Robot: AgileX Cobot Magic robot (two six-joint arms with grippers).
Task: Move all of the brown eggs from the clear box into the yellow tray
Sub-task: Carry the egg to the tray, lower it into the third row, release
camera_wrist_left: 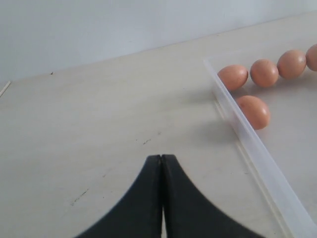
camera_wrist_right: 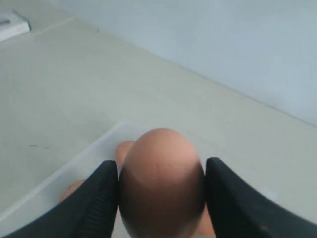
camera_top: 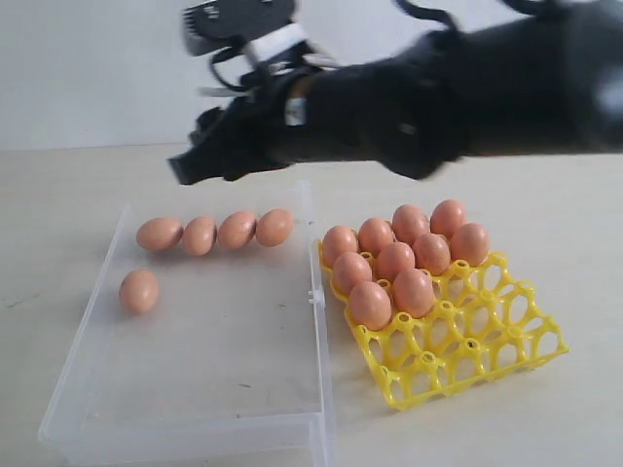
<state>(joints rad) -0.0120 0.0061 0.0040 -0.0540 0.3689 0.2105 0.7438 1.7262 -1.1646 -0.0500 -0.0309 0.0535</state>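
My right hand is clamped on a brown egg, one black finger pressed to each side of the shell. In the exterior view that hand hangs in the air over the far end of the clear box, its arm reaching in from the right. My left hand is clenched with nothing in it, the two fingers pressed together, and it hovers over bare table just left of the box's left wall. Inside the box I count five eggs: a row of four lying along the far end, nearly touching one another, and a single egg nearer and close to the left wall. The yellow tray sits on the table just right of the box, turned at an angle. Ten eggs stand in its far-left cups, and the cups on its near and right sides are bare.
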